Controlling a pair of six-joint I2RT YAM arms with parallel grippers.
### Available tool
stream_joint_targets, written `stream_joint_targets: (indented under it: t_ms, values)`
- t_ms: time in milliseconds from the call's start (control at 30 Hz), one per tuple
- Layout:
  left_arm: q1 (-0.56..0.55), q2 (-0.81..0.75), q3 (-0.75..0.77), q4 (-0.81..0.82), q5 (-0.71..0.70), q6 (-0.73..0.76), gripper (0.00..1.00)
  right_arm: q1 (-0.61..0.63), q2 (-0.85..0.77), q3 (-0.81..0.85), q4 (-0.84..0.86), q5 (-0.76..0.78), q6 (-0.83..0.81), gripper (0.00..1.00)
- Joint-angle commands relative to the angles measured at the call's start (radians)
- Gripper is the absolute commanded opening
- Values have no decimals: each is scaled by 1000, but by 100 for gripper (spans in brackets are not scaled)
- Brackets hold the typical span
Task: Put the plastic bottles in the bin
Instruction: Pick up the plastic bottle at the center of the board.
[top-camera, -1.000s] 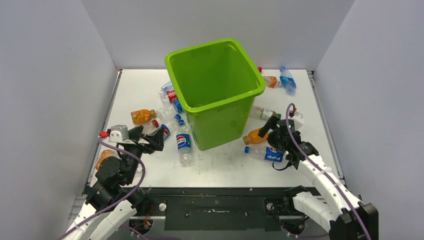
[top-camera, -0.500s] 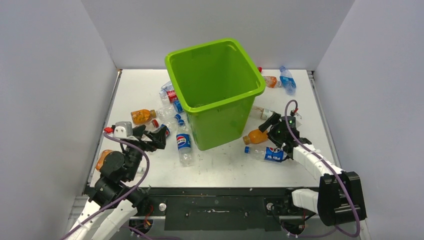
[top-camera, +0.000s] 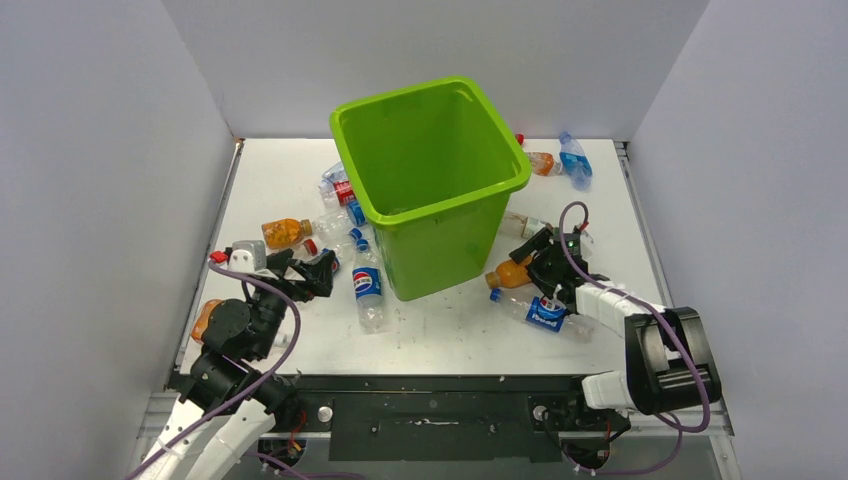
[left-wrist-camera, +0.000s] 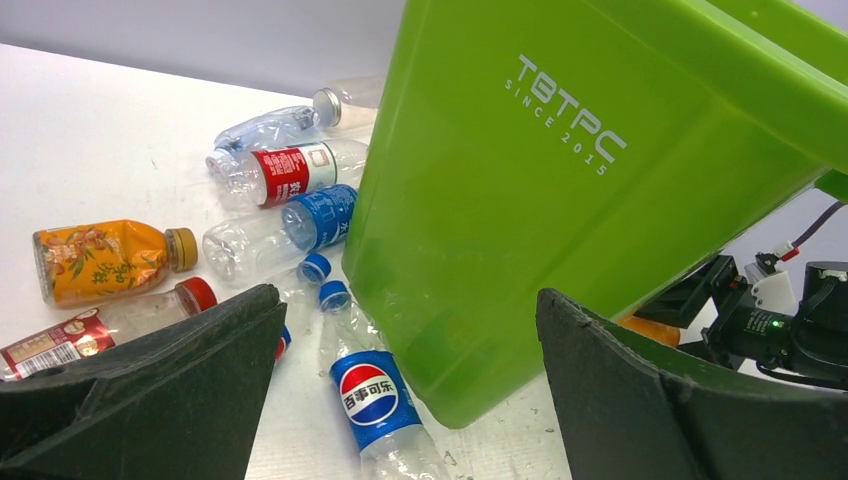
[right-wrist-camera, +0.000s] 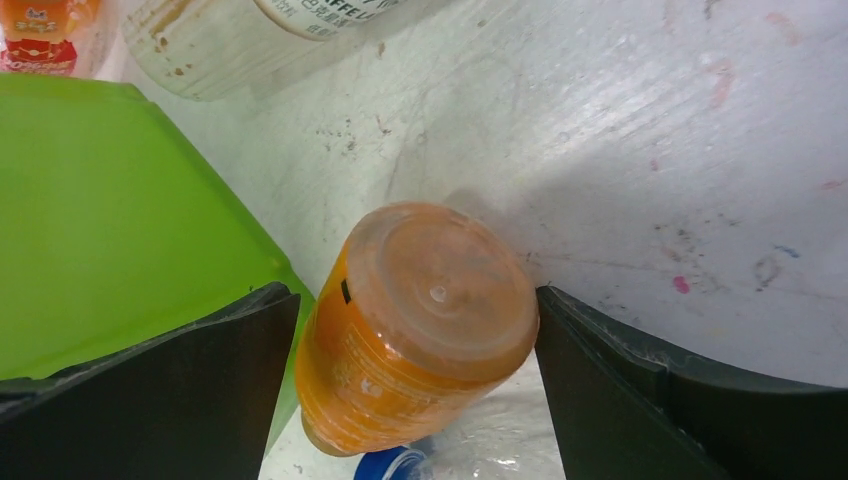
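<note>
Here, nearest the bases, the left gripper (top-camera: 320, 272) hangs spread wide and empty high above the table, well clear of a Pepsi bottle (top-camera: 368, 287) lying there. The right gripper (top-camera: 537, 258) has its fingers closing on either side of an orange bottle (right-wrist-camera: 420, 310), which lies just beside the bin (top-camera: 440, 250). The bin is upright at mid-table. Other bottles (top-camera: 340, 190) lie scattered to its left and behind it.

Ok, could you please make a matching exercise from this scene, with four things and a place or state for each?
Things:
1. bin
2. orange bottle right of the bin
3. Pepsi bottle left of the bin
4. left gripper

States:
a. open, holding nothing
b. lying inside the closing right gripper
c. standing upright mid-table
d. lying flat, cap pointing away from the arms

Pairs: 1-c, 2-b, 3-d, 4-a
</note>
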Motion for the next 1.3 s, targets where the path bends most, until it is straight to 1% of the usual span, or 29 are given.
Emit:
stream_joint_targets:
  t_ms: [0, 33, 67, 167, 267, 300, 367, 467, 533, 567, 600, 700, 800, 867, 933, 1000, 1033, 1067, 1100, 1133, 1200, 1233, 1267]
  values:
    - [13, 19, 35, 34, 35, -5, 96, 11, 10, -6, 56, -1, 26, 80]
    - [15, 20, 35, 33, 36, -6, 96, 11, 2, -11, 54, 6, 28, 76]
    - [15, 21, 36, 32, 37, -6, 96, 8, -12, -15, 50, 13, 25, 68]
    - [16, 15, 31, 36, 43, -3, 96, -5, -94, -35, 19, 58, 17, 54]
    - [16, 10, 28, 39, 37, -1, 96, -9, -241, -15, -60, 140, -9, 43]
    - [16, 8, 28, 39, 24, -1, 96, -7, -295, 11, -124, 183, -26, 40]
    - [19, 2, 30, 27, -43, -12, 96, -2, -415, 73, -230, 277, -58, 37]
    - [22, -29, 28, 28, -214, -33, 96, -1, -587, 180, -366, 387, -105, 33]
    - [23, -53, 39, 48, -249, -44, 96, 0, -682, 255, -425, 404, -148, 22]
    - [23, -63, 51, 58, -238, -49, 96, 1, -719, 297, -449, 398, -166, 14]
    - [22, -68, 66, 82, -206, -53, 96, 1, -762, 341, -475, 382, -185, 7]
    - [22, -62, 129, 156, -43, -73, 96, 12, -829, 459, -500, 280, -264, 5]
    - [22, -10, 212, 276, 186, -108, 96, 45, -912, 518, -433, 148, -308, 5]
    - [22, 82, 319, 307, 371, -136, 96, 52, -960, 519, -338, 6, -325, 5]
    - [21, 213, 483, 257, 583, -133, 96, 56, -972, 525, -261, -136, -309, 5]
    - [22, 348, 637, 222, 803, -167, 96, 64, -956, 527, -174, -312, -273, 5]
    - [21, 402, 690, 241, 946, -204, 96, 66, -943, 526, -125, -385, -239, 5]
    - [20, 455, 718, 296, 1028, -263, 96, 66, -932, 521, -58, -444, -204, 5]
    - [18, 513, 718, 377, 1099, -353, 96, 67, -926, 511, 7, -502, -161, 5]
    - [16, 545, 712, 469, 1148, -446, 96, 68, -917, 498, 84, -548, -119, 5]
    - [4, 608, 703, 620, 1211, -573, 96, 68, -895, 472, 223, -615, -27, 5]
    - [-8, 628, 702, 636, 1214, -611, 96, 68, -887, 460, 280, -630, 11, 5]
    - [-20, 646, 697, 636, 1207, -619, 96, 68, -878, 449, 318, -631, 42, 5]
